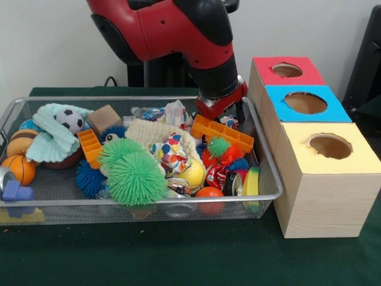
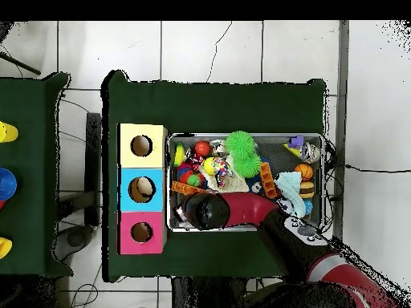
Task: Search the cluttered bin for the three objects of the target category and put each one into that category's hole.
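No legible writing is showing on any item. Wire mesh bin (image 1: 262,161) is holding green spiky balls (image 1: 132,170), an orange tray piece (image 1: 221,132), a soccer ball (image 1: 70,120), a basketball (image 1: 21,168), a wooden block (image 1: 104,117) and patterned cloth (image 1: 172,152). Gripper (image 1: 221,113) is hanging over the bin's far right corner; whether its fingers are apart cannot be told. Right of the bin, the red (image 1: 287,70), blue (image 1: 305,102) and yellow (image 1: 329,145) hole boxes are standing.
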Available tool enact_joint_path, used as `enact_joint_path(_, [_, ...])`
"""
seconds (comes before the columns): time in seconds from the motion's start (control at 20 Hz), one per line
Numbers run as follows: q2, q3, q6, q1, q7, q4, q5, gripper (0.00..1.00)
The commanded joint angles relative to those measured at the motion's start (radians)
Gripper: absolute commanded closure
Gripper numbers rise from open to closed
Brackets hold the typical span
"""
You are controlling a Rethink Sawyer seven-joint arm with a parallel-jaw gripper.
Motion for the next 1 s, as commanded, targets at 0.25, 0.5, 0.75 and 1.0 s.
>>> enact_joint_path(0.25, [0.073,-0.074,0.062,0.048,-0.004,-0.265,-0.098,0.0])
enact_joint_path(0.5, [0.084,-0.074,0.035,0.039,-0.005,-0.277,-0.125,0.0])
enact_joint_path(0.75, [0.128,-0.053,0.007,0.001,-0.029,-0.3,-0.149,0.0])
enact_joint_path(1.0, [0.157,-0.018,-0.024,-0.053,-0.098,-0.321,-0.202,0.0])
